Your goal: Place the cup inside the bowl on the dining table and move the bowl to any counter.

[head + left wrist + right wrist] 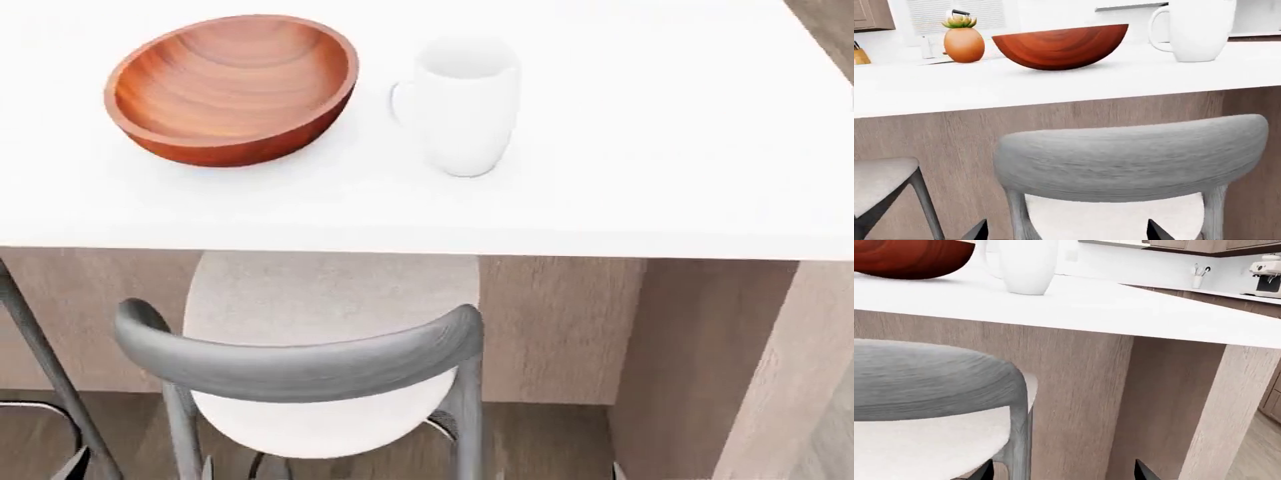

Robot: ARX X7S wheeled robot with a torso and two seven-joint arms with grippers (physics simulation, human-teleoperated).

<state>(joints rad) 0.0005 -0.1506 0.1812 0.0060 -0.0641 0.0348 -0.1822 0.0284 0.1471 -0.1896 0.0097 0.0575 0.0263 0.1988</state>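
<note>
Standing just beside the bowl (231,88) near the table's (641,170) front edge, the cup (463,105) looks rigid, slick and breakable, best gripped across its body; both grippers' jaws appear apart.

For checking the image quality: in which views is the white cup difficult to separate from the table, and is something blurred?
Head view: the cup nearly merges with the bright dining table, with faint shadows only. Left wrist view: the chair backrest looks softly blurred, the bowl sharp. Right wrist view: cup clearer against the table.
</note>
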